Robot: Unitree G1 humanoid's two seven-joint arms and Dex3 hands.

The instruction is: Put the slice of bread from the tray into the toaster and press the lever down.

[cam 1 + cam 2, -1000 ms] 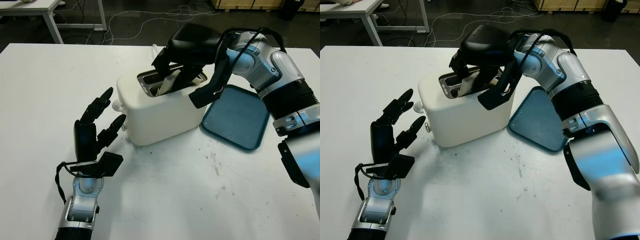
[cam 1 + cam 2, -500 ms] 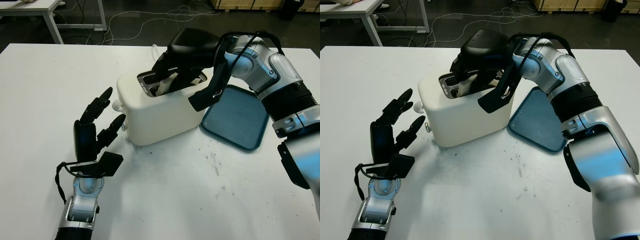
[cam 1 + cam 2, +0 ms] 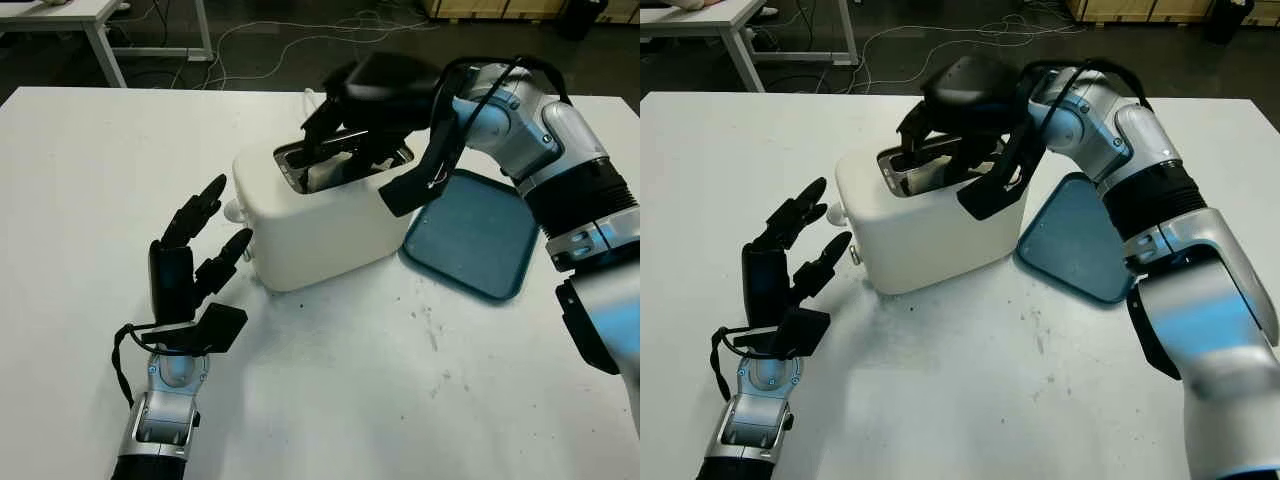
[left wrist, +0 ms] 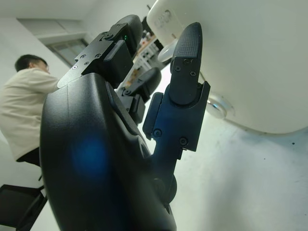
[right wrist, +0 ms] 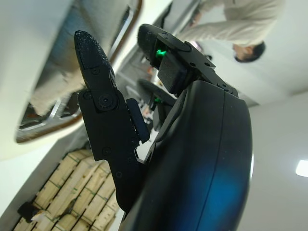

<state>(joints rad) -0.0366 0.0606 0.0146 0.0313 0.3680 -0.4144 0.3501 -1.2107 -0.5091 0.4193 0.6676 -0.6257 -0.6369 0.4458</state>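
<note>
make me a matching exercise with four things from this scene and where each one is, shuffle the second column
Things:
1. slice of bread
2. tray
3. right hand
4. left hand

Places:
A. open, near the toaster's lever end
B. on the table at the toaster's other end, holding nothing
C. down in a slot of the toaster
D. over the toaster's slots

Pairs: 1-C, 2-B, 3-D, 4-A

Lab: white worktable [image 3: 80, 180], floor cables [image 3: 270, 40], stacked crates [image 5: 72, 192].
</note>
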